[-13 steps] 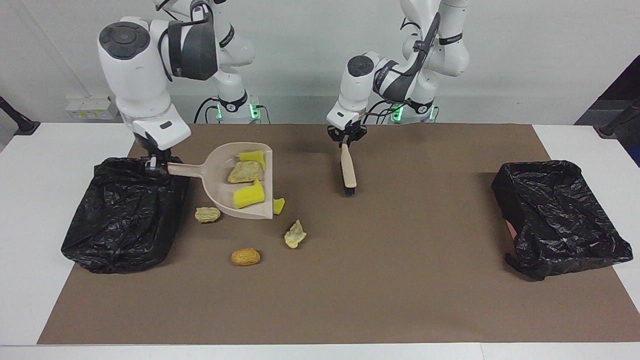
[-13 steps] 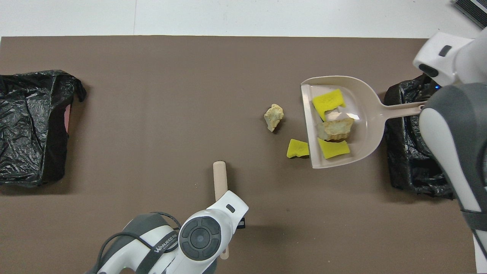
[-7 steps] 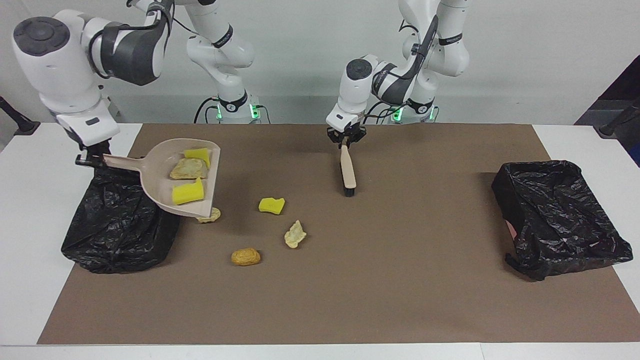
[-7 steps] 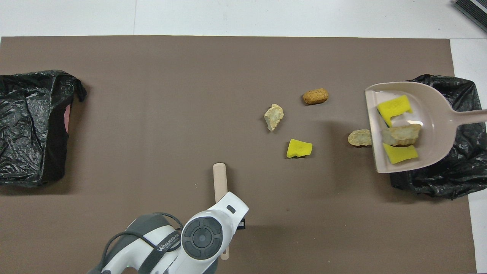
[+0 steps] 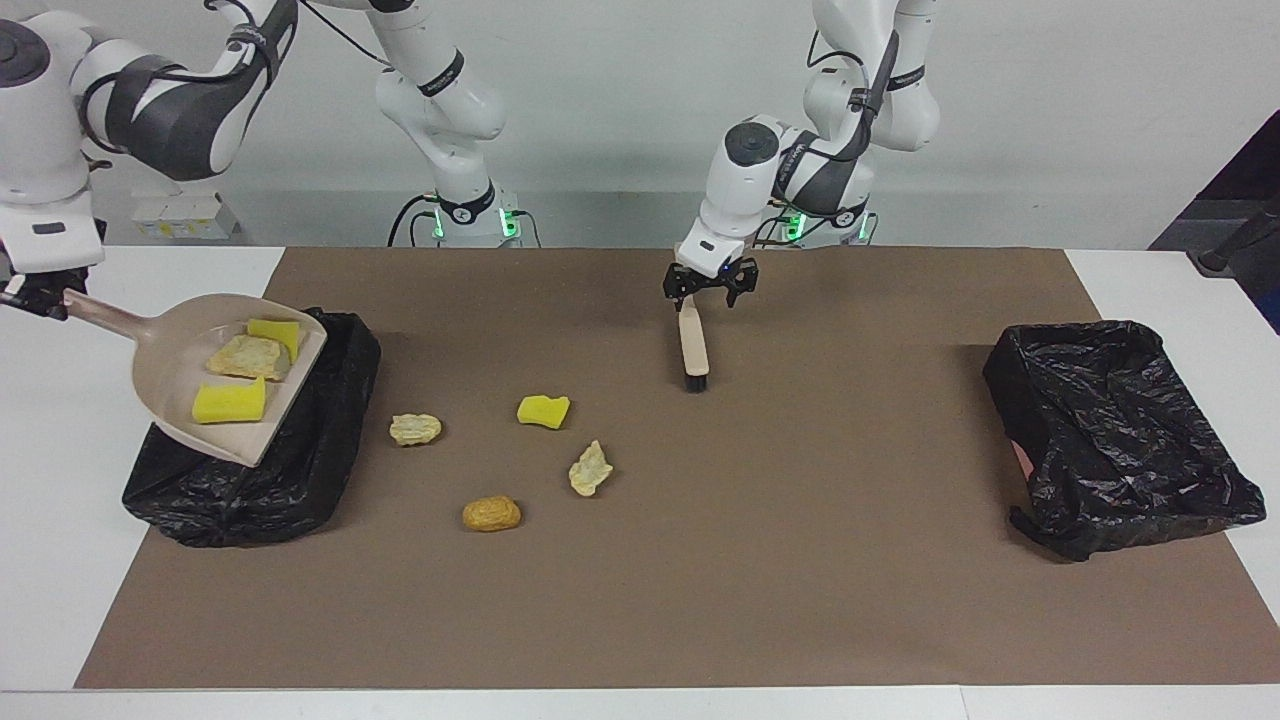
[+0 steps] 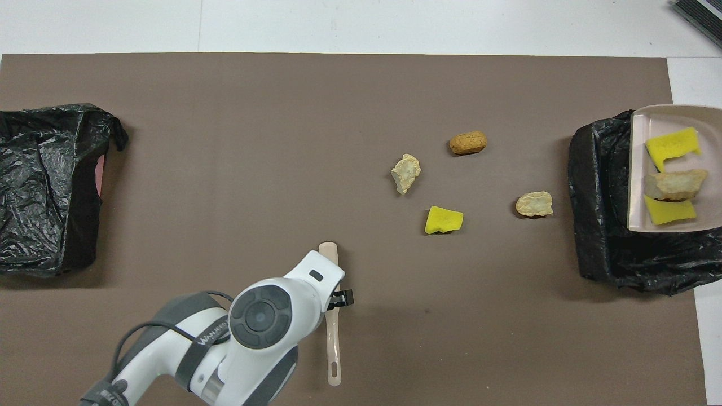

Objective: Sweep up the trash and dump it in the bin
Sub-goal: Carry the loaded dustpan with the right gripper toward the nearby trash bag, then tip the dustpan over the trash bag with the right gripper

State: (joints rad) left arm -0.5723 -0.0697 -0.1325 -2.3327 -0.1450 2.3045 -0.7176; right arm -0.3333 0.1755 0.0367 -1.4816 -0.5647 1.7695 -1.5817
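Observation:
My right gripper [image 5: 35, 298] is shut on the handle of the beige dustpan [image 5: 165, 370], which hangs tilted over the black-bagged bin [image 5: 250, 480] at the right arm's end. In the pan [image 6: 640, 186] lie two yellow sponge chunks and a beige piece of trash. Several more scraps sit on the mat: a beige piece [image 5: 415, 429], a yellow chunk [image 5: 543, 410], another beige piece [image 5: 590, 468] and an orange one [image 5: 491, 513]. My left gripper [image 5: 710, 290] stands open just above the handle of the brush [image 5: 693, 345], which lies flat on the mat.
A second black-bagged bin [image 5: 1110, 430] stands at the left arm's end of the brown mat [image 5: 800, 560]. The brush's handle [image 6: 334, 349] points toward the robots. White tabletop borders the mat.
The right arm lifted the loaded dustpan off the mat and carried it over the bin at its end. The left gripper opened, let go of the brush and rose slightly.

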